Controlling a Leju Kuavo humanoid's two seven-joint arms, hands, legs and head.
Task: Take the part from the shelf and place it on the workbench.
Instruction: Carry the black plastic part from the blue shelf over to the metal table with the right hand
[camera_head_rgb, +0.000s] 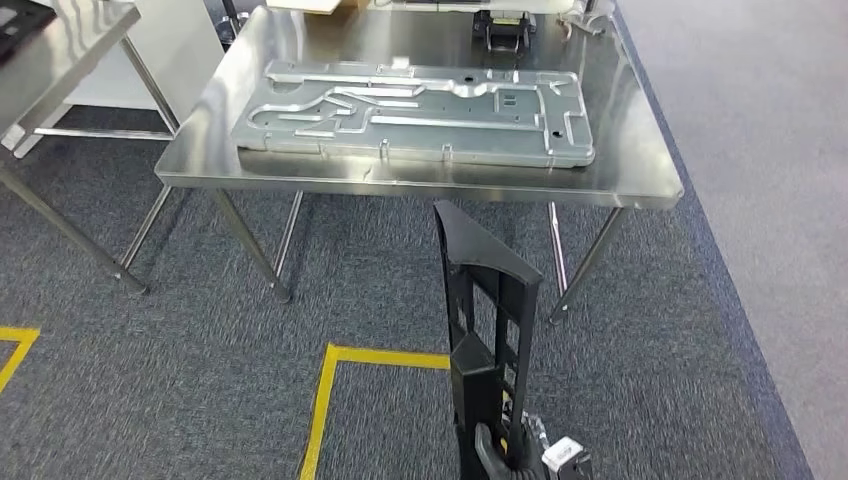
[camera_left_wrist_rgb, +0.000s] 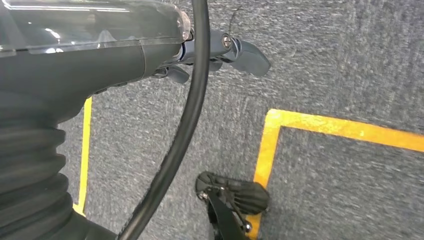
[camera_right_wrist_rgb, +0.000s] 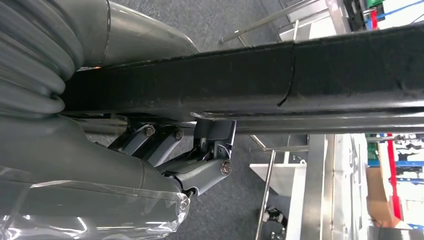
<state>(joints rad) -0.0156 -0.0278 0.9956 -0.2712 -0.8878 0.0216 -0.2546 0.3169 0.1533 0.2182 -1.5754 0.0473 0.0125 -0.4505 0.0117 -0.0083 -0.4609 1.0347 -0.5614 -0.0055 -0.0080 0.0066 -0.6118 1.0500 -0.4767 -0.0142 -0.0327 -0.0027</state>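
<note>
The part (camera_head_rgb: 485, 310) is a long black plastic frame with open slots, standing upright in front of the workbench (camera_head_rgb: 420, 185). My right hand (camera_head_rgb: 500, 455) grips its lower end at the bottom of the head view. In the right wrist view the part (camera_right_wrist_rgb: 250, 75) runs across as a dark bar, with my right hand's fingers (camera_right_wrist_rgb: 200, 160) wrapped against it. The part's top reaches to just below the bench's near edge. My left hand (camera_left_wrist_rgb: 220, 52) hangs over the carpet, fingers loosely extended and holding nothing.
A large grey stamped metal panel (camera_head_rgb: 420, 110) covers part of the steel workbench, and a black device (camera_head_rgb: 503, 28) sits at its back edge. A second steel table (camera_head_rgb: 60, 50) stands at the left. Yellow tape (camera_head_rgb: 330, 400) marks the carpet.
</note>
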